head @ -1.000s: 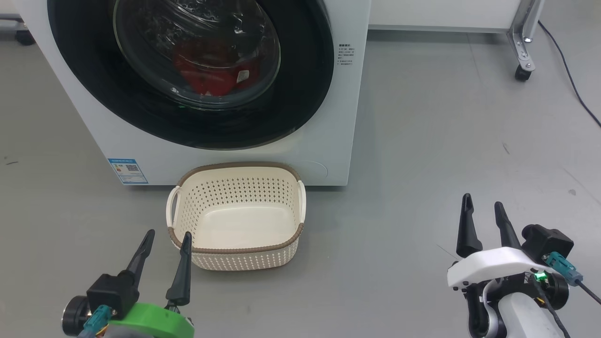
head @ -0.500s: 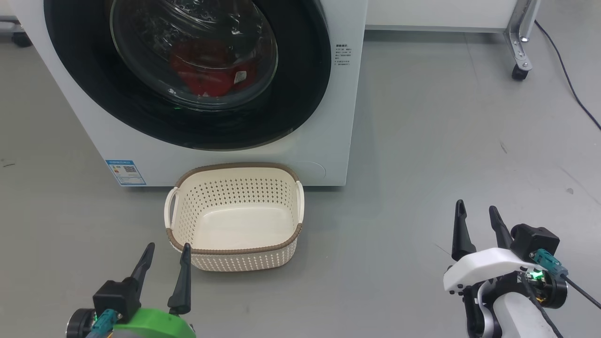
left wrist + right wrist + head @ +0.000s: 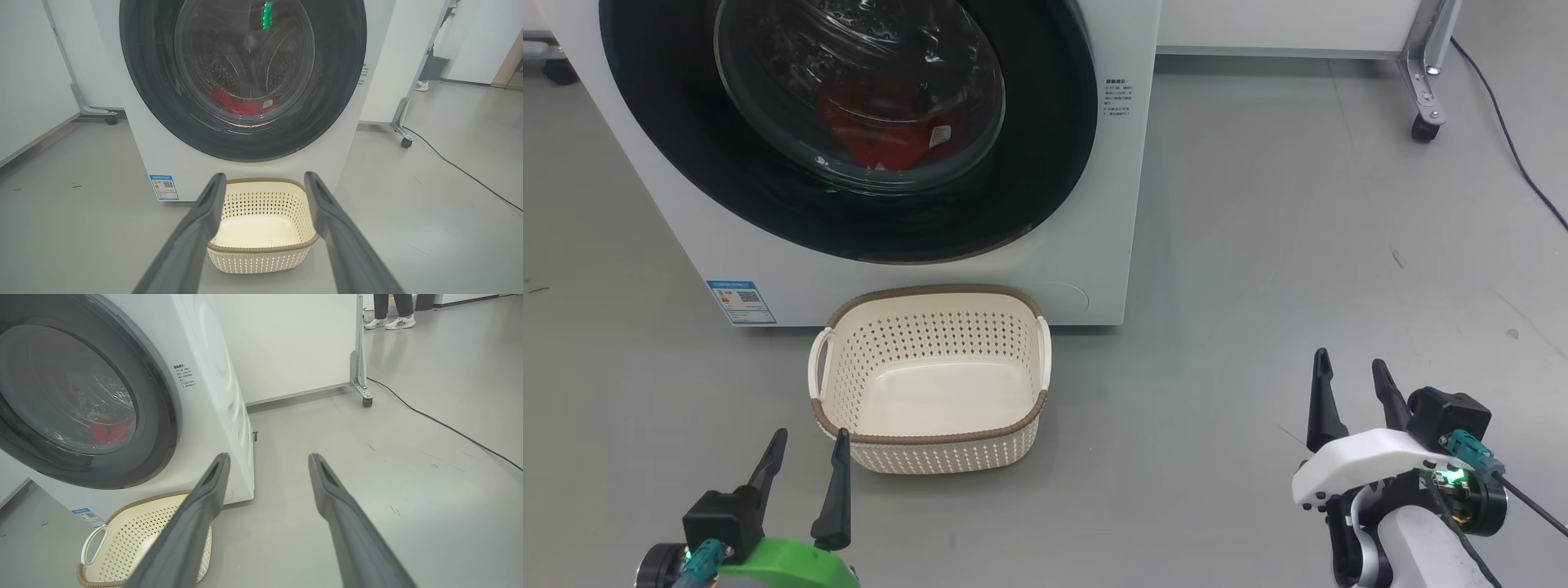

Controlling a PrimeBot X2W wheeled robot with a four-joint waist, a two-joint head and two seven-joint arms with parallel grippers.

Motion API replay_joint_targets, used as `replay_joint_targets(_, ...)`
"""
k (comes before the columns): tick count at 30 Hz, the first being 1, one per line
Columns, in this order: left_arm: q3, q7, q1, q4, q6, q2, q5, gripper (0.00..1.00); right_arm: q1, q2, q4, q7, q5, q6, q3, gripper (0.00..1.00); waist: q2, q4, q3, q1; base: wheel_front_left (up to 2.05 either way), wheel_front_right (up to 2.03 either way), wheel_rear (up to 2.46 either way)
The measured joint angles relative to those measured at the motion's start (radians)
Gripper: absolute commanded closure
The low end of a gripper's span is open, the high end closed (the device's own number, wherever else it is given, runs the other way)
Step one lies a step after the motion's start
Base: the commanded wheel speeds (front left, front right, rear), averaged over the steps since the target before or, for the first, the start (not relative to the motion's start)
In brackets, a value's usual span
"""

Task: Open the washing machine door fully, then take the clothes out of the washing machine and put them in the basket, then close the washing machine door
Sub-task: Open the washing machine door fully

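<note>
Both claws stand with their dark fingers spread apart, gripping nothing.

Head view: the left gripper [image 3: 812, 434] hangs over the grey floor in front of the washing machine [image 3: 1094, 245], and the right gripper [image 3: 1349, 359] hangs well out past the machine's right corner. The washing machine door [image 3: 1045, 163], a glossy black ring around bulging glass, sits shut against the machine's front. The clothes [image 3: 882, 131], red with a small white tag, lie behind the glass, low in the drum. The basket [image 3: 931, 437], cream with a brown rim, stands on the floor just in front of the machine's base, below the door.

Left wrist view: the left gripper [image 3: 265, 175] points straight at the machine's front, its parted fingers framing the basket [image 3: 261, 249]. The clothes [image 3: 241, 106] show as a red heap behind the glass.

Right wrist view: the right gripper [image 3: 269, 455] points past the machine's right front corner, its left finger crossing the basket [image 3: 122, 547]. A person's feet [image 3: 390, 322] stand far beyond the machine.
</note>
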State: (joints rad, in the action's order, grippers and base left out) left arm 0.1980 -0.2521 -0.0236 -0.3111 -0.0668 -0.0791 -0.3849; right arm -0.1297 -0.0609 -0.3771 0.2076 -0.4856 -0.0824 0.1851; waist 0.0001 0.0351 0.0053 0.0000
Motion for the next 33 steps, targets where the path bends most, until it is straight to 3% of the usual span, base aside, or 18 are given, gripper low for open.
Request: replay_joint_targets(33,-0.028,0.000,-0.017,-0.019,-0.010,0.021,0.018,0.00,-0.014,0.001,-0.036,0.009,0.000,-0.001,0.012,0.00,0.0000,0.000,-0.003,0.0000,0.00,0.00,0.00)
